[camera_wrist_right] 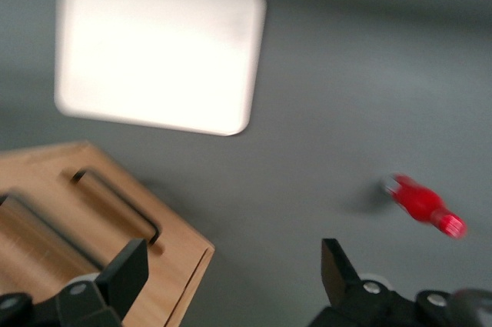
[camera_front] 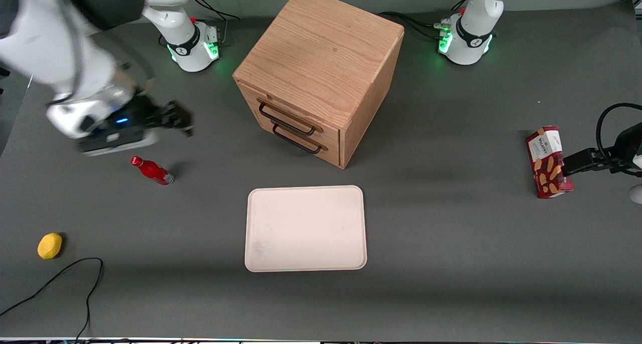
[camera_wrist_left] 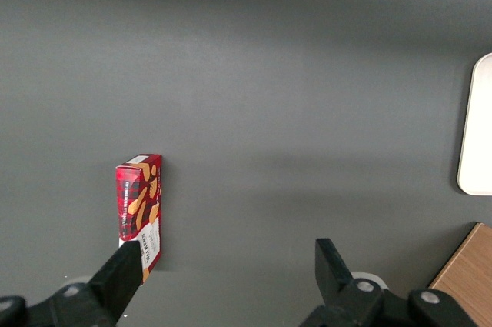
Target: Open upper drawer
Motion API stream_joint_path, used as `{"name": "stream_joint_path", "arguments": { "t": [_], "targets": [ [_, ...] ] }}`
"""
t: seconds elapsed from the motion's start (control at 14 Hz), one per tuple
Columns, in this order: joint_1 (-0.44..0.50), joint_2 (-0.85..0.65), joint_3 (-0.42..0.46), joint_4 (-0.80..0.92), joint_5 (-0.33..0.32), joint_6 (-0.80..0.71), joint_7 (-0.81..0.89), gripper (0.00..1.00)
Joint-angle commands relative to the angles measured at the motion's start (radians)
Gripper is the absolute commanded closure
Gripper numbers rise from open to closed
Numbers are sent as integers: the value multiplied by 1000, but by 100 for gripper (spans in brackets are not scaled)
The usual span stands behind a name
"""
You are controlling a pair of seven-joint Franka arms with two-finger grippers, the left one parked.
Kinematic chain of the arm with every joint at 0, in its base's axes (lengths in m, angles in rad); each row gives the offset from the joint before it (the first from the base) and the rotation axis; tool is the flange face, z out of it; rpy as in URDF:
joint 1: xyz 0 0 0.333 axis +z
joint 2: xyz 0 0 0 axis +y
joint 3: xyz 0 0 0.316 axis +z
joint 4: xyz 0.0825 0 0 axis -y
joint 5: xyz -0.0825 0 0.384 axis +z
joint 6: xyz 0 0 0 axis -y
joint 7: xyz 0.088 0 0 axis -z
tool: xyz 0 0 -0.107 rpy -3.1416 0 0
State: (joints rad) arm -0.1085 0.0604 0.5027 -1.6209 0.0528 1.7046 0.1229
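The oak cube cabinet (camera_front: 321, 58) stands in the middle of the table, turned at an angle. The upper drawer (camera_front: 288, 114) is the topmost of two fronts, with a thin black bar handle (camera_front: 287, 125). It looks flush with the cabinet, as does the lower drawer (camera_front: 301, 138). My right gripper (camera_front: 183, 121) is open and empty. It hovers above the table toward the working arm's end, apart from the cabinet and higher than its top. In the right wrist view the open gripper (camera_wrist_right: 233, 261) has the cabinet's front (camera_wrist_right: 77, 219) beside one finger (camera_wrist_right: 127, 269).
A red bottle (camera_front: 151, 170) stands on the table just nearer the camera than my gripper; it also shows in the right wrist view (camera_wrist_right: 423, 205). A cream tray (camera_front: 306, 228) lies in front of the cabinet. A yellow lemon (camera_front: 49, 245), a black cable (camera_front: 60, 279) and a biscuit box (camera_front: 547, 162) lie farther out.
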Motion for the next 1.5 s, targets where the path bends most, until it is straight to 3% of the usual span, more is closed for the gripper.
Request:
{"name": "stream_joint_path", "arguments": {
  "t": [0.0,0.29,0.5,0.79,1.43],
  "targets": [
    [-3,51,110,16,1,3,-277,0],
    [15,82,163,-14,5,7,-468,0],
    [23,133,189,-22,7,22,-471,0],
    [35,142,191,-155,2,203,-471,0],
    [-14,114,155,-105,5,190,-391,0]
  ]
}}
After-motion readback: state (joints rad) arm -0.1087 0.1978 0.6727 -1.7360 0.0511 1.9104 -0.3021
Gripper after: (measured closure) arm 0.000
